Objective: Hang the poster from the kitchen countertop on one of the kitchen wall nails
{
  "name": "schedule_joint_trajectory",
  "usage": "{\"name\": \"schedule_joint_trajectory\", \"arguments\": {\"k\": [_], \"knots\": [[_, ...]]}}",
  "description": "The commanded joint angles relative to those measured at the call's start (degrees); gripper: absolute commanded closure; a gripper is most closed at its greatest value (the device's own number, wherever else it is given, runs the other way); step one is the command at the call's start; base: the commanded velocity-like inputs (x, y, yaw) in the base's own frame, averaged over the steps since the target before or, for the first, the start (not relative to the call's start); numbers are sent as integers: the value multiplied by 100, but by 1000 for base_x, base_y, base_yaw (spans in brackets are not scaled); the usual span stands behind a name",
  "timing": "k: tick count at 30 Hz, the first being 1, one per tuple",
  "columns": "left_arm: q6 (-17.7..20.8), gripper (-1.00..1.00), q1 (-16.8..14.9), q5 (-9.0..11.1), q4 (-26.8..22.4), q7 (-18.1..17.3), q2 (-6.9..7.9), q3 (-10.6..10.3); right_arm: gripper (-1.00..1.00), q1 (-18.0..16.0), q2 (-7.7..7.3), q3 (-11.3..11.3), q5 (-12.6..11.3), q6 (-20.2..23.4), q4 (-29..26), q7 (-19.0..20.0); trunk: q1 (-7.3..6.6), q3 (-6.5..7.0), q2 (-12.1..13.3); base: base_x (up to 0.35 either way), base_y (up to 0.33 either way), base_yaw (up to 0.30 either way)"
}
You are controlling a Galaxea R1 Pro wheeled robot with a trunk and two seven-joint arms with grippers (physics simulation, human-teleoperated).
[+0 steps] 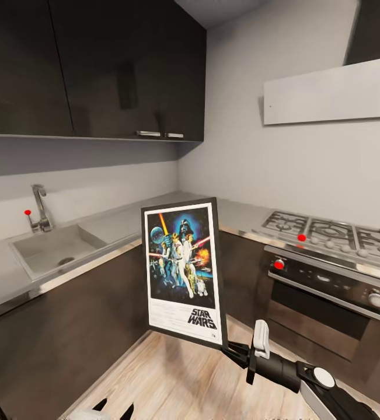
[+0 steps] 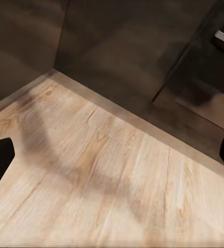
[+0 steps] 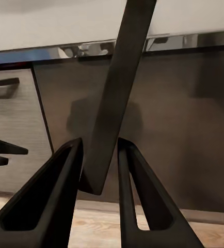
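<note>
My right gripper (image 1: 232, 350) is shut on the lower right corner of the poster (image 1: 182, 271), holding it upright in the air in front of the corner cabinets. The poster has a black frame, a white border and a "STAR WARS" logo. In the right wrist view its dark edge (image 3: 117, 93) runs up between the two fingers (image 3: 60, 175) of that gripper (image 3: 99, 144). Behind it, the grey kitchen countertop (image 1: 125, 219) wraps around the corner. My left gripper (image 1: 112, 406) hangs low over the wooden floor, open and holding nothing (image 2: 114, 155). I cannot make out a wall nail.
A sink (image 1: 49, 248) with a tap (image 1: 39, 216) sits at the left. A gas hob (image 1: 330, 230) over an oven (image 1: 324, 303) stands at the right. Dark wall cabinets (image 1: 90, 70) and a hood (image 1: 330, 93) hang above. Wooden floor (image 1: 172, 379) lies below.
</note>
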Motion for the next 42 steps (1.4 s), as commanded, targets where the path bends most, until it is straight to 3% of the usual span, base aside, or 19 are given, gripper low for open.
{"name": "schedule_joint_trajectory", "arguments": {"k": [1,23,42], "knots": [[-31,-100,-14,-12,-7,57,2,-31,100,-8,-6,25,-43,-27,5,2,-2,-6,-4,-253,0,0],[-31,-100,-14,-10,5,57,-1,-38,100,-9,-13,20,-41,-19,1,-22,-2,-5,-4,-192,0,24],[-26,-100,-14,-7,36,65,3,-35,100,-9,-14,16,-43,-19,-3,-14,-2,-5,-4,-163,0,174]]}}
